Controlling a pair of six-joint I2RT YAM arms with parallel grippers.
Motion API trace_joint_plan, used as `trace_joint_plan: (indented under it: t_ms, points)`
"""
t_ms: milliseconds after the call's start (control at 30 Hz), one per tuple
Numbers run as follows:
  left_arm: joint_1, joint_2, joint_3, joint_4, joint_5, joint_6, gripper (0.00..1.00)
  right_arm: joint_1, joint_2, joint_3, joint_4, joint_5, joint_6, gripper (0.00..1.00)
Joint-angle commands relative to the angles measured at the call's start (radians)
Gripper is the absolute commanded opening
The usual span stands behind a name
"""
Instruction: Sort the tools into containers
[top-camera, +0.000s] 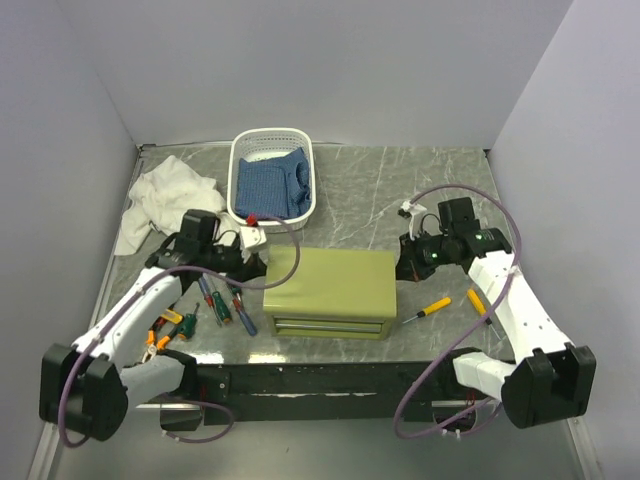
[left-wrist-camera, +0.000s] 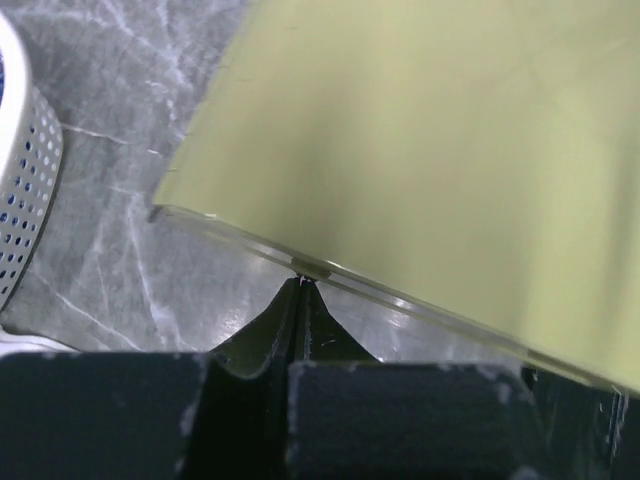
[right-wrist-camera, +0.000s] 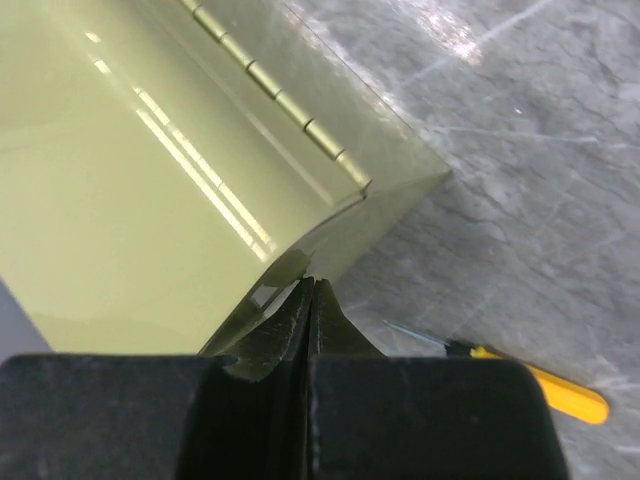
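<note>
The olive-green drawer chest (top-camera: 330, 290) stands mid-table with its lid down. My left gripper (top-camera: 262, 262) is shut, and its tips (left-wrist-camera: 302, 283) touch the thin rim of the chest's lid (left-wrist-camera: 450, 150) on the left side. My right gripper (top-camera: 403, 262) is also shut, tips (right-wrist-camera: 313, 285) at the right side edge of the chest's lid. Nothing shows between either pair of fingers. Several screwdrivers (top-camera: 218, 300) and orange-black pliers (top-camera: 160, 335) lie left of the chest. Two yellow screwdrivers (top-camera: 432, 308) (top-camera: 477, 302) lie to its right, one of them in the right wrist view (right-wrist-camera: 545, 385).
The white perforated basket (top-camera: 300, 205) with blue fabric (top-camera: 270, 183) stands behind the chest; its wall (left-wrist-camera: 30, 190) shows at the left of the left wrist view. A white cloth (top-camera: 165, 200) is bunched at the back left. Grey walls close in the table on three sides.
</note>
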Motion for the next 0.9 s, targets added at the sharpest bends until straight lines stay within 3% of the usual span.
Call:
trace_joint_plan:
  t_ms: [0,133,333,433,600,767,867]
  points:
    - [-0.120,0.104,0.094,0.333,0.129,-0.266,0.01,0.019,0.036,0.088,0.063,-0.138,0.016,0.00]
    - [-0.181,0.245,0.199,0.450,0.129,-0.345,0.01,0.005,0.065,0.129,0.088,-0.118,0.029,0.00]
    - [-0.252,0.480,0.433,0.462,0.123,-0.414,0.01,-0.068,0.092,0.163,0.071,-0.080,0.015,0.00]
    - [-0.255,0.548,0.518,0.497,-0.014,-0.509,0.01,-0.118,0.092,0.175,0.083,-0.060,0.030,0.00]
    - [-0.209,0.461,0.510,0.516,-0.537,-0.673,0.01,-0.141,0.074,0.185,0.111,0.012,0.013,0.00]
    - [-0.144,0.172,0.280,0.553,-0.700,-0.728,0.01,-0.152,0.092,0.192,0.131,0.017,0.032,0.00]
    - [-0.138,0.011,0.176,0.478,-0.762,-0.828,0.01,-0.153,0.109,0.212,0.146,0.026,0.035,0.00]
